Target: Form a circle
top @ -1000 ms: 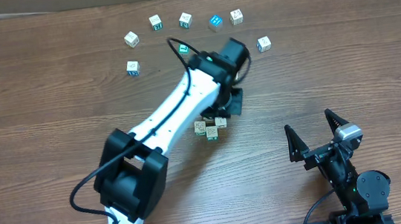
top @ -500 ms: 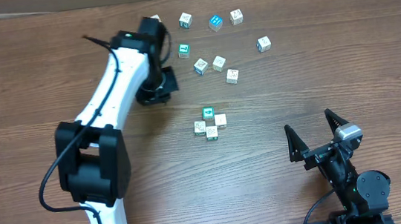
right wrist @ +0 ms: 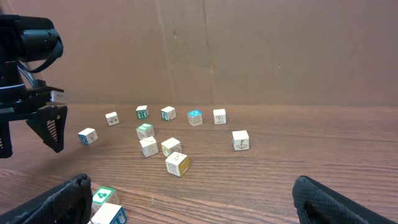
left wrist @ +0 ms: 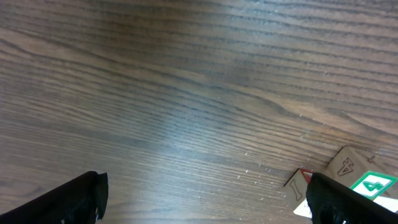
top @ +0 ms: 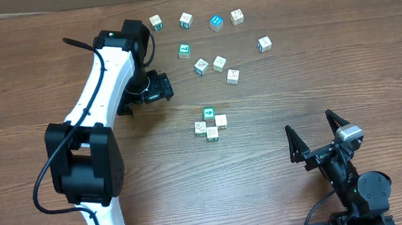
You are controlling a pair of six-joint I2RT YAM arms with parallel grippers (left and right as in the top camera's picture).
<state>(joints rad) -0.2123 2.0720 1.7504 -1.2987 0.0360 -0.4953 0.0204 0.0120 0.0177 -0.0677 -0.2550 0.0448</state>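
Clearly mid-arranging, cubes (top: 219, 63) lie scattered near the desk's (top: 25, 78) far edge, four clumped at its middle, while the left gripper (top: 159, 87), fingers (left wrist: 74, 199) wide and empty, stays still

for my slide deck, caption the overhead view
Left gripper open near loose cubes; right gripper open, apart from them

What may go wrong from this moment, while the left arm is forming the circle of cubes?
1. In the right wrist view, the open left gripper hangs close to a pale cube of the arc. A sideways move might knock it out of line.
2. The four clustered cubes touch one another, so gripping one may drag its neighbours.
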